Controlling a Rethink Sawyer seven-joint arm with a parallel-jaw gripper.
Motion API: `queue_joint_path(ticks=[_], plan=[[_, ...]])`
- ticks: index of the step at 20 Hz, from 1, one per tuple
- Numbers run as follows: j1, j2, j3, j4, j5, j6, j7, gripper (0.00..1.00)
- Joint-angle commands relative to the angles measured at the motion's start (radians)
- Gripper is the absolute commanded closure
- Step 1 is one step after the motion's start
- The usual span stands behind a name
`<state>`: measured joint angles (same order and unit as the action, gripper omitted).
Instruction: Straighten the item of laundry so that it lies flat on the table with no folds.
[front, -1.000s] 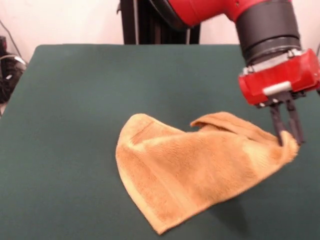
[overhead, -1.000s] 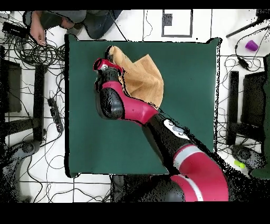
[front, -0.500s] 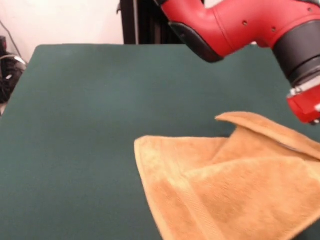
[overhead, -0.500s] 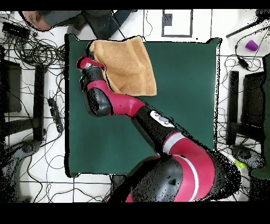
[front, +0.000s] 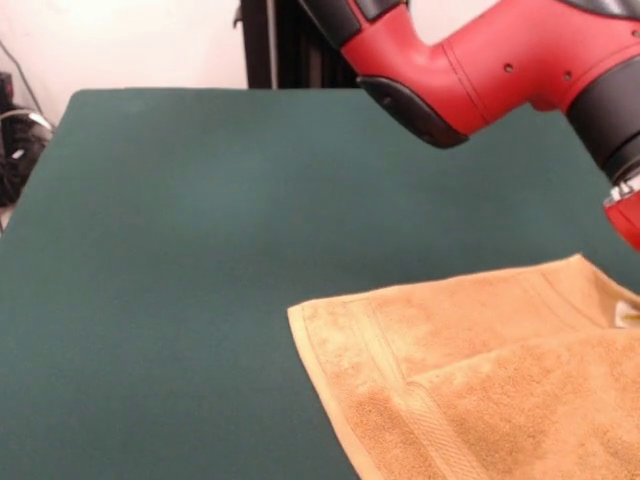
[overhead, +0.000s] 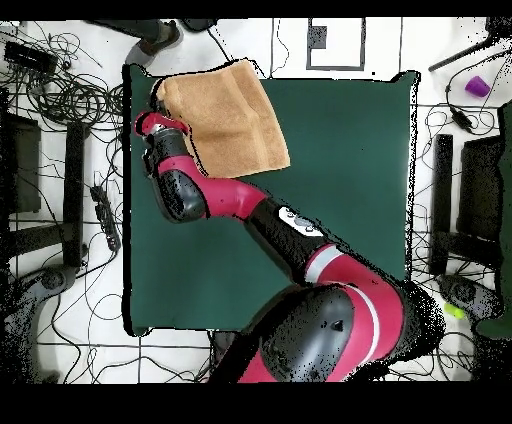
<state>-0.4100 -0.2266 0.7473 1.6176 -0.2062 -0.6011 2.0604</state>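
Note:
The golden-orange towel (front: 470, 400) lies low on the dark green table (front: 200, 250) at the front view's lower right and runs past the picture's bottom and right edges. One layer is folded over another at its lower right. A small white tag (front: 630, 318) shows at the right edge. From overhead the towel (overhead: 225, 115) fills the table's (overhead: 340, 200) top-left corner and reaches its top edge. My gripper (overhead: 157, 100) is at the towel's left corner, and its grip is hidden. Only its red housing (front: 628, 215) shows in the front view.
The red arm (overhead: 230, 200) stretches across the table's left half from the bottom. Cable tangles (overhead: 70, 90) lie on the floor left of the table. Black stands (overhead: 75, 190) flank both sides, and a purple object (overhead: 477, 86) sits at the upper right.
The arm swung toward the table's corner, dragging the towel with it. The bunched, raised towel now lies much flatter. The gripper has slid out past the front view's right edge.

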Motion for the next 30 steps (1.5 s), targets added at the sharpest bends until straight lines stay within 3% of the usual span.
queue_joint_path(ticks=[1,7,12,30], plan=[[0.047,0.018,-0.034,-0.019,0.058,0.031,0.185,1.00],[0.089,0.000,-0.152,0.034,0.168,0.096,0.145,1.00],[0.093,-0.021,-0.195,0.061,0.201,0.164,0.129,1.00],[0.092,0.009,-0.152,0.022,0.205,0.159,0.188,1.00]])
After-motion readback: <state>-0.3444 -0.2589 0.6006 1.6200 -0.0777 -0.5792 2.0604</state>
